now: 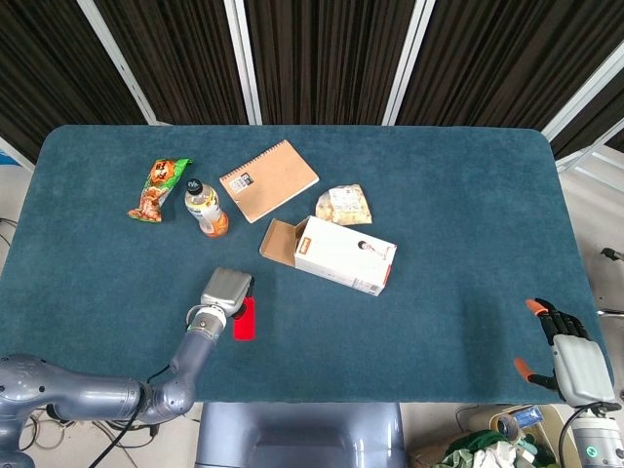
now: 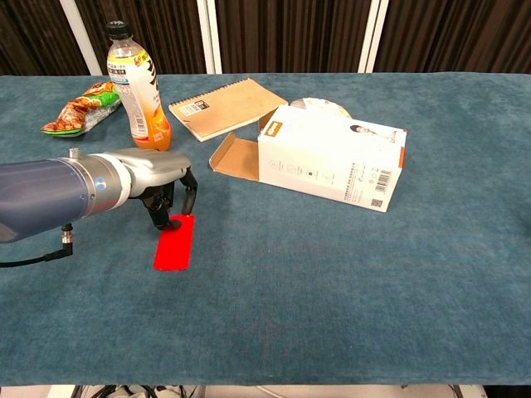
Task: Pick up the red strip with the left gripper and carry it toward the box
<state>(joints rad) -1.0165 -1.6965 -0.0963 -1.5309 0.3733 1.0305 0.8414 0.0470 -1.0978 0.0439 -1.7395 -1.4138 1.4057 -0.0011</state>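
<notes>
The left hand (image 2: 162, 184) covers the far end of the red strip (image 2: 175, 242), so I cannot tell if its curled fingertips pinch it or only touch it. The strip is thin, flat and rectangular, lying on the fuzzy blue table cloth (image 2: 348, 274), near the open cardboard box (image 2: 332, 162). The right hand (image 1: 570, 356), partly cut off, has its fingers apart.

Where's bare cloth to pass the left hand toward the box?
Bare cloth runs from the red strip under the left hand to the box and its open flap. It is crowded behind, around the bottle, notebook and snack packet.
</notes>
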